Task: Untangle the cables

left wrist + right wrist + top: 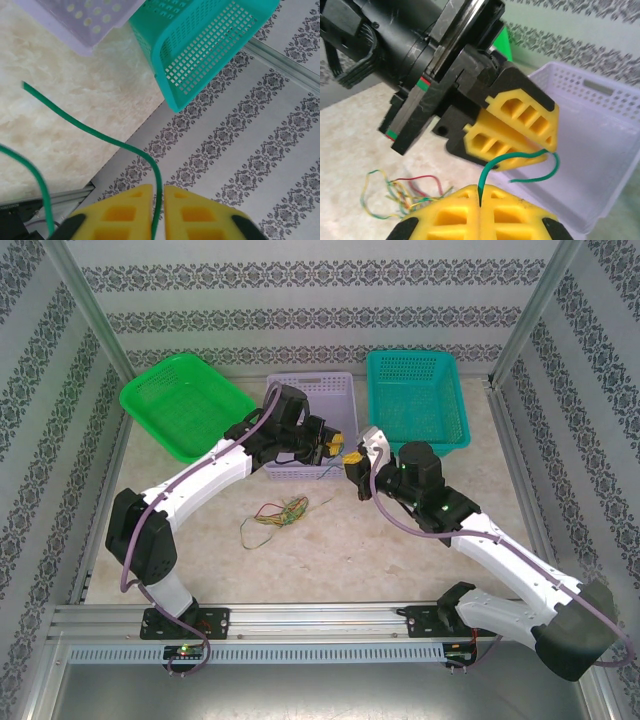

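Held cable: a thin green wire (487,167) is stretched in a short arc between the two hands, above the bench and just in front of the lavender basket.
Remaining cables: a loose tangle of thin green, yellow and red wires (280,511) is left lying on the pale marbled bench (380,550), near the hands and toward the arm bases.
Left hand: the left hand (158,190) is clenched on one end of the green wire (seen pinched between its yellow pads).
Right hand: the right hand (480,194) is clenched on the other end, close beside the left.
Surroundings: a lavender perforated plastic basket (310,379) is set between a bright green mesh basket (150,392) and a teal mesh basket (415,358).
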`<state>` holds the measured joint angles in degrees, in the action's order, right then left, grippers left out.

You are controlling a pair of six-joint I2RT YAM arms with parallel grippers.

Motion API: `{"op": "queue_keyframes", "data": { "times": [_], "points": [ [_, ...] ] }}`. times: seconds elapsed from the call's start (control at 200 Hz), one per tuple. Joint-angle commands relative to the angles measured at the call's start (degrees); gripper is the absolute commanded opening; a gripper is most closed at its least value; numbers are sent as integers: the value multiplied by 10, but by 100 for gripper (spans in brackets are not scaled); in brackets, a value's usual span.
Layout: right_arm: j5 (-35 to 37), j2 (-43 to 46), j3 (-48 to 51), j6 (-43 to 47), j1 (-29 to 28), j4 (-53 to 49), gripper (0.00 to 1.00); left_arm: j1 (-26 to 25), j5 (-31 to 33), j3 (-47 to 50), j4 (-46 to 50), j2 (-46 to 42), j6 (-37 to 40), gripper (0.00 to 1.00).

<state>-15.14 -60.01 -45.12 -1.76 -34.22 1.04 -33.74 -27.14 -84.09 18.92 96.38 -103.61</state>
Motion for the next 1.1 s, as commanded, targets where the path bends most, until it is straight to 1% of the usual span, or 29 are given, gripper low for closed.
{"op": "queue_keyframes", "data": {
  "times": [0.0, 0.06, 0.1, 0.155, 0.23, 0.285, 0.38, 0.455, 0.525, 0.619, 0.749, 0.884, 1.094],
  "points": [
    [-91, -16, -19, -75, 14, -43, 0, 14, 37, -52, 34, -6, 88, 6],
    [-134, -33, -33, -118, 27, -54, 0, 17, 54, -100, 79, 3, 170, 0],
    [-160, -46, -44, -142, 34, -64, 0, 18, 67, -136, 120, 13, 232, 0],
    [-207, -70, -65, -172, 46, -88, 0, 18, 72, -170, 145, 24, 307, 0],
    [-254, -108, -96, -209, 58, -121, 0, 18, 78, -193, 165, 32, 379, 0],
    [-294, -133, -116, -233, 67, -140, 0, 18, 94, -198, 180, 30, 420, 0],
    [-360, -171, -138, -277, 76, -150, 0, 17, 116, -187, 166, 15, 485, 0],
    [-400, -191, -149, -301, 76, -149, 0, 17, 124, -164, 132, -4, 530, 0],
    [-434, -208, -159, -318, 73, -149, 0, 17, 119, -141, 93, -21, 577, 0],
    [-477, -227, -172, -335, 66, -154, 0, 17, 114, -117, 69, -39, 644, 0],
    [-505, -243, -182, -349, 59, -162, 0, 17, 120, -96, 63, -59, 714, 0],
    [-496, -243, -181, -349, 63, -164, 0, 17, 131, -88, 65, -73, 764, 0],
    [-467, -246, -198, -327, 67, -192, 0, 17, 144, -88, 70, -78, 760, 0]
  ]
}}
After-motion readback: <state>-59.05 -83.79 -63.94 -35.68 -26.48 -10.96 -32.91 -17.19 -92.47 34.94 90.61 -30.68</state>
